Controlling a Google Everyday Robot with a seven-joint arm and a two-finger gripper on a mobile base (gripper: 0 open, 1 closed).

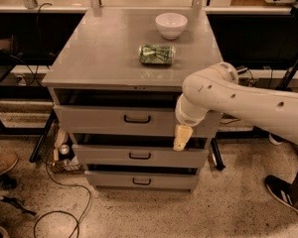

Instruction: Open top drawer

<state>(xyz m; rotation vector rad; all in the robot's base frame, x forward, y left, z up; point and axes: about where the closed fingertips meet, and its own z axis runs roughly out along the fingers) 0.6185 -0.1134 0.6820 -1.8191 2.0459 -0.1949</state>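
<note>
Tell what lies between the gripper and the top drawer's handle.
Only bare front of the top drawer, per the camera view; gripper sits right of its handle.

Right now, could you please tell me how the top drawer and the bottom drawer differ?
The top drawer has a taller front panel than the bottom drawer. The gripper hangs at the top drawer's lower right edge; nothing stands before the bottom drawer. Both are grey, with a small black bar handle at centre.
</note>
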